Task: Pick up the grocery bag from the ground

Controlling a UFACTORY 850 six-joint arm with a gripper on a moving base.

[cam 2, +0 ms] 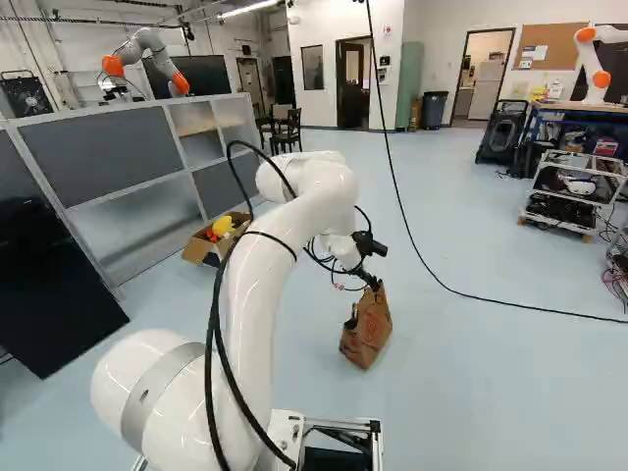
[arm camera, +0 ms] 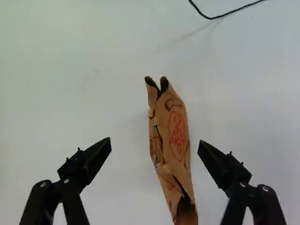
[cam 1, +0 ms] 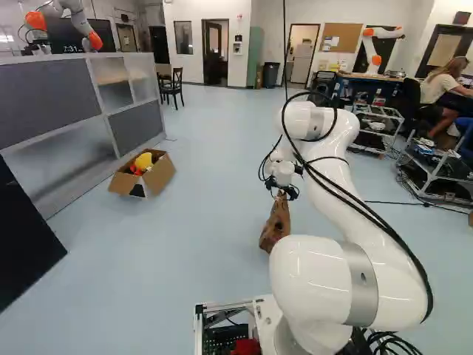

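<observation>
Okay, brown paper grocery bag [cam 2: 368,334] on the pale blue floor [cam 2: 471,392], leaning a bit, gripper [cam 2: 375,283] at its 12 o'clock in the right base view. Wrist view: gripper [arm camera: 154,142] released, fingers spread wide, one toward 9 o'clock of the bag, one toward 3, visible gaps both sides, no grasp. Taking straight ahead of the gripper as 12, black cable [arm camera: 211,18] at 1 o'clock. Right base view, clock centred on the bag: open cardboard box [cam 2: 196,252] with yellow item [cam 2: 223,227] at 10, wheeled cart [cam 2: 557,218] at 2, another robot [cam 2: 147,44] near 11.
</observation>
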